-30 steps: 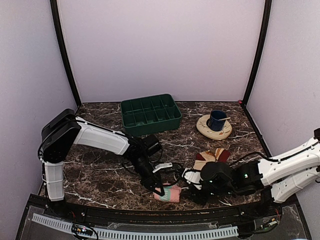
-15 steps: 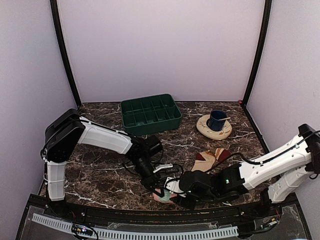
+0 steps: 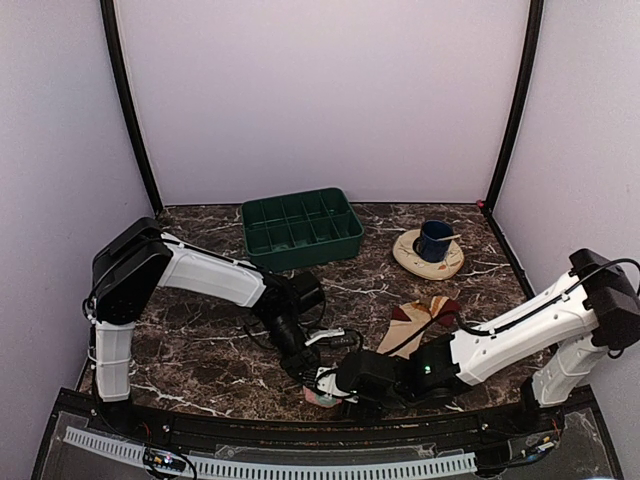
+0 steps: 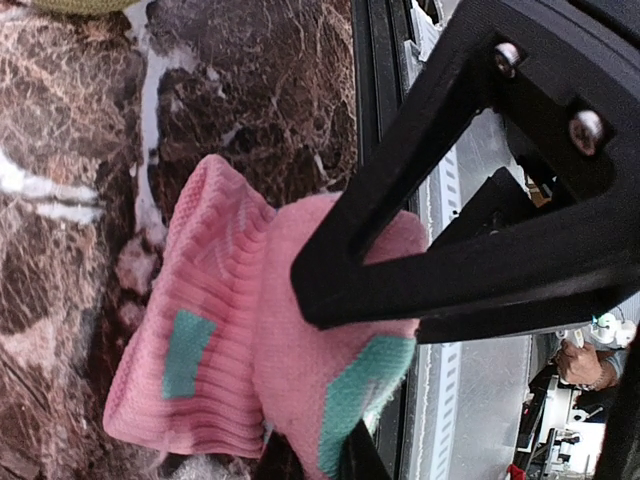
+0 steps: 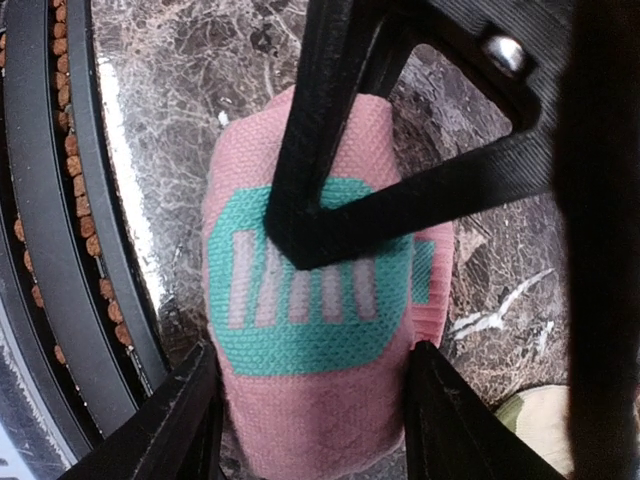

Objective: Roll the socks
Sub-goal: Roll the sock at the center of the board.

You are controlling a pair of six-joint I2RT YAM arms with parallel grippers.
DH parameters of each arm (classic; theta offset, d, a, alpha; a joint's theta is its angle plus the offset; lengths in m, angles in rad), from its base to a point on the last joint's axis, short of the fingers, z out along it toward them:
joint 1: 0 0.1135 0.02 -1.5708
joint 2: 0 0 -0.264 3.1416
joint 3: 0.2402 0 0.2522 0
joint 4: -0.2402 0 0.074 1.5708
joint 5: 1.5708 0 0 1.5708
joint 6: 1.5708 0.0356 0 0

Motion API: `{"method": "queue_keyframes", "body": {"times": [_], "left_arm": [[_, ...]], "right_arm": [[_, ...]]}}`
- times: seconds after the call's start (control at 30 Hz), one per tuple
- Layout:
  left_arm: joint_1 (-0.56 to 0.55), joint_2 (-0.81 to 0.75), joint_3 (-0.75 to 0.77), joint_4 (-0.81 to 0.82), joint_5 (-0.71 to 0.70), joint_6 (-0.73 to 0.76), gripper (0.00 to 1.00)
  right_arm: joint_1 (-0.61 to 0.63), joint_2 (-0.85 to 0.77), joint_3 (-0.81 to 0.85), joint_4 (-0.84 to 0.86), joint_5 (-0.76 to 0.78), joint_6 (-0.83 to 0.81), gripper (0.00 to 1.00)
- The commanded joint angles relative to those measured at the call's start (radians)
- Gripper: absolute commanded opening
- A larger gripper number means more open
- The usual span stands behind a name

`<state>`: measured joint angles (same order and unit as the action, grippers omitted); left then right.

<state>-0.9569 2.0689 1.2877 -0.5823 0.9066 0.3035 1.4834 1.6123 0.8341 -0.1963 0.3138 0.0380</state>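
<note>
Item: pink sock (image 3: pixel 322 397), teal and white patches, folded into a thick bundle; lies on the marble bench (image 3: pixel 200 345) at its near edge, just beside the black rail (image 5: pixel 60 200) that runs along that edge.

Left fingers (image 4: pixel 450 300): closed almost fully, pinching a fold of the pink sock from above; one finger presses into the top of the bundle, the other is tucked beneath and mostly hidden.

Right fingers (image 5: pixel 185 430): spread wide, one on either side of the same bundle, the teal patch between them; nothing gripped; whether the pads touch the fabric I cannot tell.

Tan sock (image 3: pixel 408 322), maroon ends: flat on the bench to the right and farther back, well apart from the pink one; my right arm crosses just in front of it.

Edges and room: rail tight on the near side; bare marble lies behind and to the left of the bundle; green tray (image 3: pixel 300 255) at the far side; blue cup (image 3: pixel 435 240) on its saucer (image 3: pixel 410 255) at far right.
</note>
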Motion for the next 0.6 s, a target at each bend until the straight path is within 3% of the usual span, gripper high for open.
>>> {"method": "queue_keyframes", "body": {"times": [0.0, 0.2, 0.57], "left_arm": [[-0.005, 0.047, -0.019, -0.086, -0.081, 0.021, 0.00], [-0.005, 0.050, -0.019, -0.084, -0.081, 0.023, 0.00], [0.001, 0.048, -0.021, -0.065, -0.091, 0.001, 0.00]], "right_arm": [[-0.011, 0.045, 0.035, 0.002, 0.013, -0.020, 0.56], [-0.040, 0.086, 0.054, -0.013, -0.023, -0.029, 0.50], [-0.084, 0.152, 0.067, -0.036, -0.119, -0.016, 0.21]]}}
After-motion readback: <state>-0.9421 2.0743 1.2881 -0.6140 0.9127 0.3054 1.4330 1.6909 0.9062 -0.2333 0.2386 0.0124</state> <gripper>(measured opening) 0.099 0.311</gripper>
